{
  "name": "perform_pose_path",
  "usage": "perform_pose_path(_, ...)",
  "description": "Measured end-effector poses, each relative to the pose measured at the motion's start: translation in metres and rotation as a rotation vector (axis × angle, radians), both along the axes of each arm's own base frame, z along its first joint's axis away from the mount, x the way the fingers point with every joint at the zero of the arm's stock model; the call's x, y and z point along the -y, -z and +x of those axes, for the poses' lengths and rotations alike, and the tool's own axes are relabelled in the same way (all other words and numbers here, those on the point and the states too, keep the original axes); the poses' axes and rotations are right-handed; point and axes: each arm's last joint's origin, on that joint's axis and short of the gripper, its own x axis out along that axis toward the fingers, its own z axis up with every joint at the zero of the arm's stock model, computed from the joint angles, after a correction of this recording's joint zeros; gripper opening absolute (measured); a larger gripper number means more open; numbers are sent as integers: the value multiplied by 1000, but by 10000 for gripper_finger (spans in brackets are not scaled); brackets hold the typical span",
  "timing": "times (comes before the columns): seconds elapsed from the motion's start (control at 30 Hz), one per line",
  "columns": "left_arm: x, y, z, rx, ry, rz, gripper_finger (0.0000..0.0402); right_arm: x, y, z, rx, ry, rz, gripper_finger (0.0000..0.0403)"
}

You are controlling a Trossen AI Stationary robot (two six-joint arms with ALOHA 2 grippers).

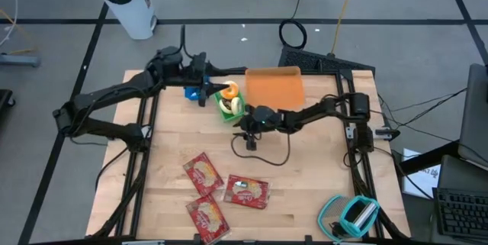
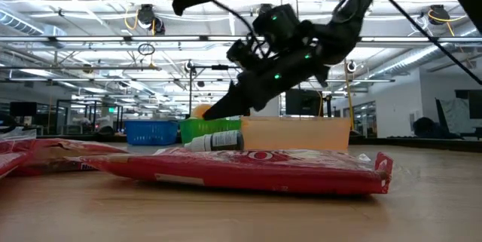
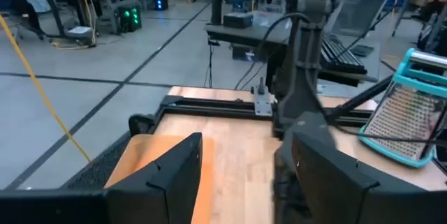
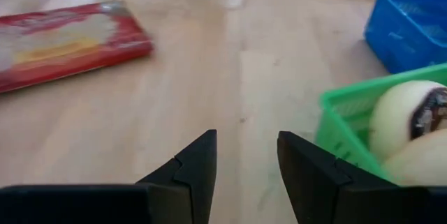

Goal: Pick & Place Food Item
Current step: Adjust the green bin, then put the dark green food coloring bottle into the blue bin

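A green basket (image 1: 227,107) stands mid-table holding pale round food items (image 4: 405,123) and an orange one (image 1: 230,89). Three red food packets (image 1: 245,191) lie flat near the front edge. My right gripper (image 4: 246,172) is open just above the bare wood on the near side of the green basket (image 4: 349,130), pointing toward the table's left, with nothing between its fingers. My left gripper (image 3: 244,182) is open and raised above the blue basket (image 1: 194,92) at the far left, pointing about level toward the right, also holding nothing.
An orange bin stands at the far side, right of the baskets. A teal grater (image 1: 352,214) sits at the near right corner. One red packet (image 2: 241,170) fills the low view's foreground. Bare wood lies between the packets and the baskets.
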Motion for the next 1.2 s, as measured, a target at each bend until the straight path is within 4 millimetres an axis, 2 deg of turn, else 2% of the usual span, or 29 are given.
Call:
perform_pose_path(0.17,5,3,0,-31,17,-22,218,14,9,14,-12,28,-3,139)
perform_pose_path(0.37,8,6,2,-51,31,-25,218,25,10,27,1,78,-59,139)
perform_pose_path(0.53,10,6,3,-52,38,-18,218,34,0,32,28,141,-131,139)
perform_pose_path(0.77,9,6,3,-53,37,-18,218,43,-11,38,67,190,-145,139)
perform_pose_path(0.87,10,6,3,-51,35,-37,218,35,-16,35,13,165,-144,139)
perform_pose_path(0.97,10,8,2,-69,38,-99,218,17,-37,27,-50,118,-136,139)
perform_pose_path(1.03,11,11,1,-102,42,-123,218,2,-56,18,-99,83,-129,139)
perform_pose_path(1.2,11,17,0,-164,20,-113,218,-42,-82,-7,-248,-70,-81,139)
